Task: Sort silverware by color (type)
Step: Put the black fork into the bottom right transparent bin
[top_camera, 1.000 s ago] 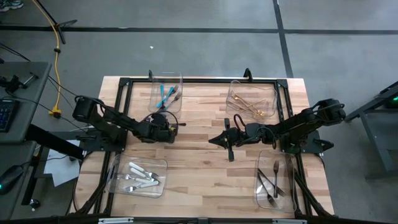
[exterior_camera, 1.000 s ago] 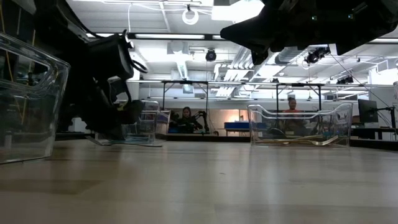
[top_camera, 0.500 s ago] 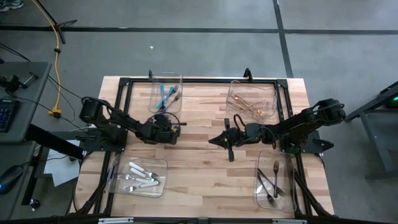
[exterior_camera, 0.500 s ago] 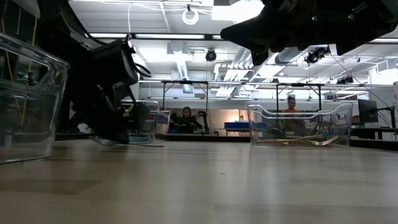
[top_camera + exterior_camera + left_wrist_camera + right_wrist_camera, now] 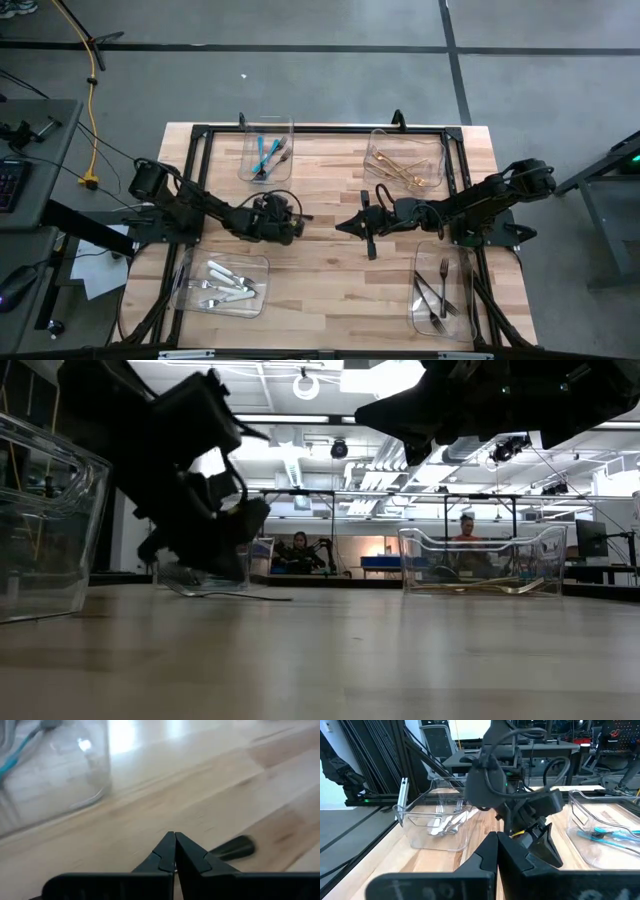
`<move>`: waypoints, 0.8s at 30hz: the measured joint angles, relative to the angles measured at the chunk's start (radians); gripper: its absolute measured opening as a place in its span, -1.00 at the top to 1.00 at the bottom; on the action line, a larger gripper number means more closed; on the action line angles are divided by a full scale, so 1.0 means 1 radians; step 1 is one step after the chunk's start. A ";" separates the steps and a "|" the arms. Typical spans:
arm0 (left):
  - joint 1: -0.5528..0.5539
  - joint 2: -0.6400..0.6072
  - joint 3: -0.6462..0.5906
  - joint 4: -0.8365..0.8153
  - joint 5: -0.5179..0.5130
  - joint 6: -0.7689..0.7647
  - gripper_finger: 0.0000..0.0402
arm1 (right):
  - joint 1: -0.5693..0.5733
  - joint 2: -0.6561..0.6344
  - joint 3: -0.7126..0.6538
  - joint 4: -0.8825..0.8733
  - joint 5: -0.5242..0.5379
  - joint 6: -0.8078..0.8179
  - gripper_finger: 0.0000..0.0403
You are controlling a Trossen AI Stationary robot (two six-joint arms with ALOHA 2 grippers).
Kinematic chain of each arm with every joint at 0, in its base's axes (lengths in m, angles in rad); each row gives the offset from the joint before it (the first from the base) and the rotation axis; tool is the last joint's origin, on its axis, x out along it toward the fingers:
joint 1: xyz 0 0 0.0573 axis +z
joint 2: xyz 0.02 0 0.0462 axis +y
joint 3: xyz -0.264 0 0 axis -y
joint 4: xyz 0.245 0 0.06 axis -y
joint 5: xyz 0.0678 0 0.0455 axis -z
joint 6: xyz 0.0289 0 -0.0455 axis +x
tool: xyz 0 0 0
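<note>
The silverware lies sorted in four clear bins. Teal-handled pieces (image 5: 264, 153) are in the far-left bin. Gold pieces (image 5: 405, 170) are in the far-right bin, white-handled ones (image 5: 226, 284) in the near-left bin and dark steel ones (image 5: 436, 292) in the near-right bin. My left gripper (image 5: 297, 232) is shut and holds a dark-handled piece, slanting down over bare wood near the table's middle (image 5: 174, 851). My right gripper (image 5: 340, 225) is also shut, but with nothing in it (image 5: 496, 851). It hangs level above the table's middle and faces the left gripper.
A black frame (image 5: 320, 130) runs around the table's edges. The bare wood (image 5: 320, 290) between the four bins is free. The teal bin (image 5: 50, 775) stands just behind my left gripper. Beyond the table, people sit in the room (image 5: 300, 550).
My left gripper has moved away from the teal bin, toward the table's middle and a little toward the near edge, tipping as it went. It has stayed shut. My right arm has kept still.
</note>
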 joint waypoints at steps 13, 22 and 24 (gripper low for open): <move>-0.041 -0.154 0.101 -0.068 -0.034 0.476 1.00 | 0.000 0.000 0.000 -0.008 0.000 0.000 1.00; -0.031 -0.412 0.095 -0.444 0.137 0.405 0.86 | 0.001 0.000 0.000 -0.021 0.001 0.003 1.00; -0.026 -0.456 0.074 -0.516 0.159 0.335 0.79 | 0.002 0.000 0.000 -0.024 0.001 0.013 1.00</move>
